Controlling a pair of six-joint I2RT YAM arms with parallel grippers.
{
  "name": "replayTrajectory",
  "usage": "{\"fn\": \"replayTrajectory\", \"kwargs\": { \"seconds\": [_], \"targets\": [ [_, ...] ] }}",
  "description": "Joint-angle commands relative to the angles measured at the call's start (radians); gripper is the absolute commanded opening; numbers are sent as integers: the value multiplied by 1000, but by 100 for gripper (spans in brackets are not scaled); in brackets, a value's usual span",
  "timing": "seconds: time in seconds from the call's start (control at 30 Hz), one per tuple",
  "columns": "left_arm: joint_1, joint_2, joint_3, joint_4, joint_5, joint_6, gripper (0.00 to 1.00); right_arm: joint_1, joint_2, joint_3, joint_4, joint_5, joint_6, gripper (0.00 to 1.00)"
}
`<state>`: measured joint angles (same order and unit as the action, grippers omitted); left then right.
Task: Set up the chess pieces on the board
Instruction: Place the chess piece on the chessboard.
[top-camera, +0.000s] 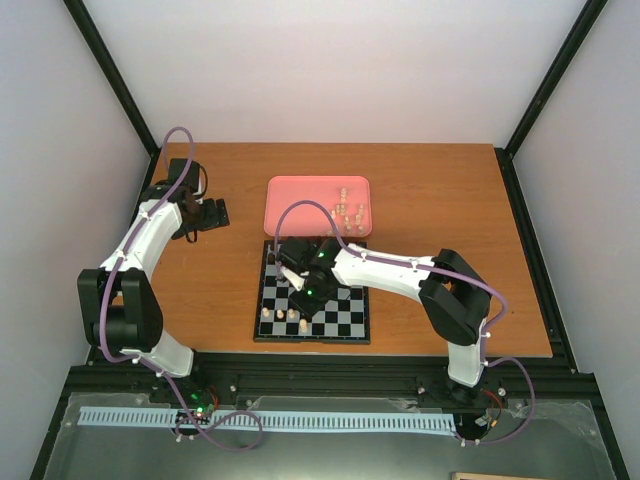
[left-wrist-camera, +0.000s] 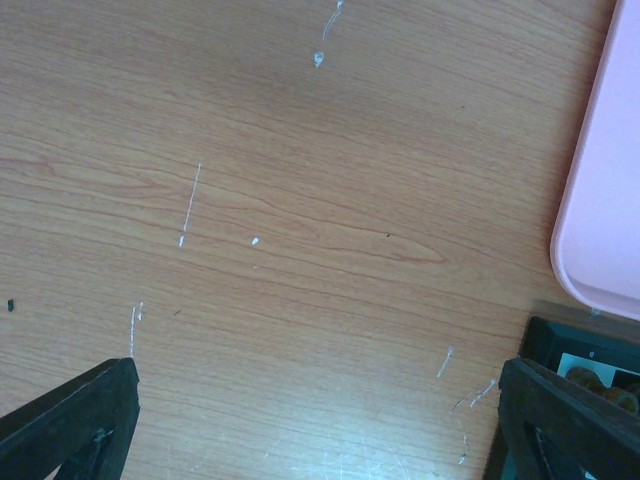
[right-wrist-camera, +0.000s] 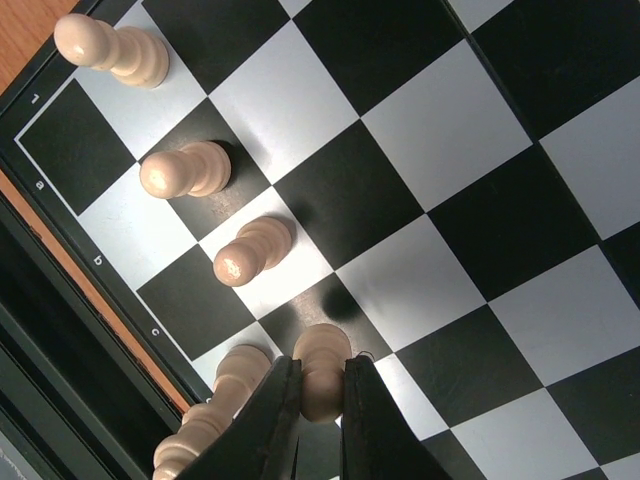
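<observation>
**White piece pinched over the board's near row**

The right pincer (right-wrist-camera: 321, 378) is pressed together on a cream piece (right-wrist-camera: 322, 362), gripping it by its round head with the base clear of the fingertips (right-wrist-camera: 283, 392). It hangs low over the board (top-camera: 345, 320), just beside the last of the white pieces (right-wrist-camera: 186, 170) lined along the lettered edge; whether its base touches the square cannot be told from the wrist view. More chess pieces (top-camera: 350, 212) wait on the pink tray (top-camera: 300, 200) just beyond the board's far edge. The left pincer (left-wrist-camera: 315, 420) is spread wide over bare table (left-wrist-camera: 300, 200), well apart from any piece, with the tray's corner and the board's corner at its right.

The step in hand looks like setting this piece down on its square, with most of the set not yet placed. The next move calls for a straight, slow descent until the base sits flat, then a small parting of the fingers and a vertical lift. The neighbour in the row (right-wrist-camera: 236, 372) stands very close to the left finger, so any sideways drift could tip it. After that, the tray is the place to go for the next piece.
</observation>
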<state>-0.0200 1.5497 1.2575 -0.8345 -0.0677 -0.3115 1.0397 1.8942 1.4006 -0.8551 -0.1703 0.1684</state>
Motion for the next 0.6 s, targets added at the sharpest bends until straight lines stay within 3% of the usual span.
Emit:
{"fn": "replayTrajectory", "kwargs": {
  "seconds": [0.0, 0.57],
  "targets": [
    [-9, 4, 36, 12, -10, 8, 100, 10, 11, 17, -4, -12, -11, 3],
    [-10, -1, 33, 12, -9, 8, 100, 10, 18, -23, 14, -20, -1, 3]
  ]
}}
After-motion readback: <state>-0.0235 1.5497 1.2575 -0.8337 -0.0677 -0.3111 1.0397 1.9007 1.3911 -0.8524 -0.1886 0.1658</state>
